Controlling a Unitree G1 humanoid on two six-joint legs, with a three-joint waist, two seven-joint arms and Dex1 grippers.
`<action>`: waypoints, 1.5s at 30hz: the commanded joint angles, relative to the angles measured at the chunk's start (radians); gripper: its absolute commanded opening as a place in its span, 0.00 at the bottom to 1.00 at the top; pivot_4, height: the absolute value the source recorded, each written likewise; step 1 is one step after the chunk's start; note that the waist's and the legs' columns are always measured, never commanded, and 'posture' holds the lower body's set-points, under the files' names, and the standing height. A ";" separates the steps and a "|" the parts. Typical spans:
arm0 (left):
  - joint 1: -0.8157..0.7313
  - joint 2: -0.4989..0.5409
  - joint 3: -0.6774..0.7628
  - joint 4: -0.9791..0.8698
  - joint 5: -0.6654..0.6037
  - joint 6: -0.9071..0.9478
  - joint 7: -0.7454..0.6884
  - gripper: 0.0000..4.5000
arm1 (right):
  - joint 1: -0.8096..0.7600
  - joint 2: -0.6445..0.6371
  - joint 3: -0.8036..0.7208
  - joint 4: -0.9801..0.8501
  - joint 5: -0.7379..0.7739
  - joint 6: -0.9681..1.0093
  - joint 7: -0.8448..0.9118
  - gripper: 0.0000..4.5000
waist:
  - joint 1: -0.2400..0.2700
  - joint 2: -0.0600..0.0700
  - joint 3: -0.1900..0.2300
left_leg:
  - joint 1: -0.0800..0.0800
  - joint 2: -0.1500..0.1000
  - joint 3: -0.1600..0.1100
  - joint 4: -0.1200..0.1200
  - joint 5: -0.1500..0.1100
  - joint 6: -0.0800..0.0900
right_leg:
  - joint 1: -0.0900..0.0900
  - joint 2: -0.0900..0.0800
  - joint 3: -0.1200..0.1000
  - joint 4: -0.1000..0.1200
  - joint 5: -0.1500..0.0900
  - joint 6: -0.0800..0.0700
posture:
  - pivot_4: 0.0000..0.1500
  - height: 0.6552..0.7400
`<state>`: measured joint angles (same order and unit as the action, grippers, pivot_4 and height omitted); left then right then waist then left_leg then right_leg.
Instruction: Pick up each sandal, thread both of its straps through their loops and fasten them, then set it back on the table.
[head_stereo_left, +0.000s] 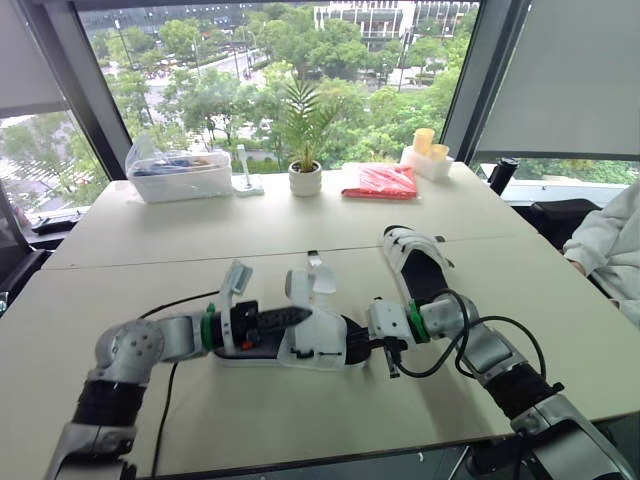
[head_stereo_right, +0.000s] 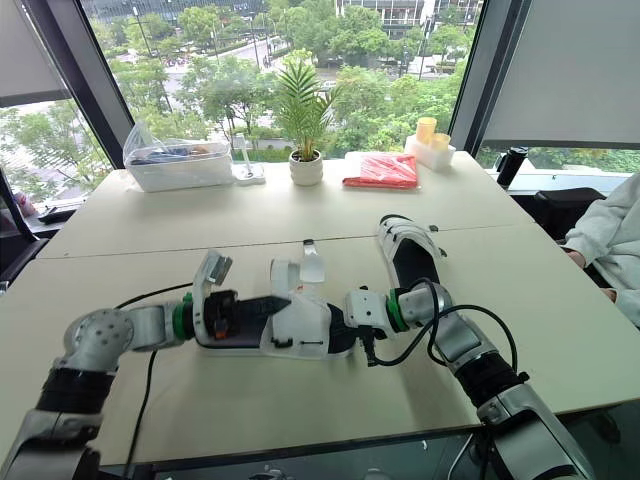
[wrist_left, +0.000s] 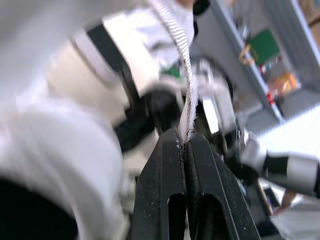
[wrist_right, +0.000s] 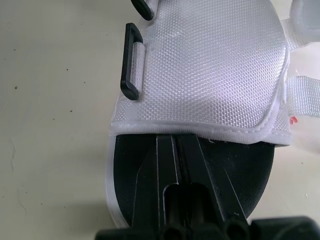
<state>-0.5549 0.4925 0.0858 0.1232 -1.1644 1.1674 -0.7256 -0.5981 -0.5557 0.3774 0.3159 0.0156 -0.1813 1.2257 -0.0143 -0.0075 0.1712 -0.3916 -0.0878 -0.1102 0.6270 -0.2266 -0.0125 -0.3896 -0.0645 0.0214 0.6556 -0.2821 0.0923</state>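
Sandal (head_stereo_left: 300, 335) lay at near side of table (head_stereo_left: 200, 240), between your grippers. Your left gripper (wrist_left: 184, 139) pinched woven strap (wrist_left: 188, 85); your right gripper (wrist_right: 175, 145) pressed on black sole (wrist_right: 125, 165) at its end. Probably light, sole stiff, straps limp: steady by sole, thread by strap tip.

Table (head_stereo_left: 250, 230): one. Sandals on it: two, the near sandal (head_stereo_left: 315, 345) and the far sandal (head_stereo_left: 415, 262). Strap (head_stereo_left: 236, 276) standing up from the near sandal: two counted. Black loop (wrist_right: 131, 62) on that sandal's side: two counted. Grippers: two, the left gripper (wrist_left: 185, 142) and the right gripper (wrist_right: 176, 145). Potted plant (head_stereo_left: 304, 150): one. Clear plastic box (head_stereo_left: 180, 175): one. Red packet (head_stereo_left: 380, 181): one. Yellow cup (head_stereo_left: 424, 140): two counted. Person (head_stereo_left: 610, 250) at the table's right side: one.
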 joint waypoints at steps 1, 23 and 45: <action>-0.083 -0.045 0.020 0.108 0.054 -0.028 0.001 0.01 | 0.005 -0.003 0.016 0.030 -0.049 0.021 -0.011 0.00 | 0.000 0.000 0.000 | 0.000 0.000 0.000 0.000 0.000 0.000 | 0.000 0.000 0.000 0.000 0.000 0.000 | 1.00 1.00; -0.102 0.008 -0.018 0.111 0.180 0.087 -0.209 0.01 | 0.008 0.001 0.027 0.018 -0.060 0.018 -0.020 0.00 | -0.003 -0.001 0.001 | 0.000 0.000 0.000 -0.001 0.000 0.000 | 0.000 0.000 0.000 -0.001 0.000 0.000 | 1.00 1.00; -0.089 0.041 -0.097 0.041 0.318 0.006 -0.365 0.01 | 0.022 -0.005 0.023 -0.002 -0.063 0.026 -0.021 0.00 | -0.003 -0.002 0.001 | 0.000 0.000 0.000 -0.006 0.000 -0.001 | -0.001 0.000 0.000 -0.005 0.000 0.000 | 1.00 1.00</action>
<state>-0.6415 0.5163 0.0006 0.2171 -0.8449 1.1901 -1.0534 -0.5954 -0.5549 0.3819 0.2896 0.0016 -0.1813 1.2170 -0.0173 -0.0093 0.1721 -0.3916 -0.0875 -0.1103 0.6210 -0.2267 -0.0131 -0.3903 -0.0646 0.0215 0.6503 -0.2821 0.0924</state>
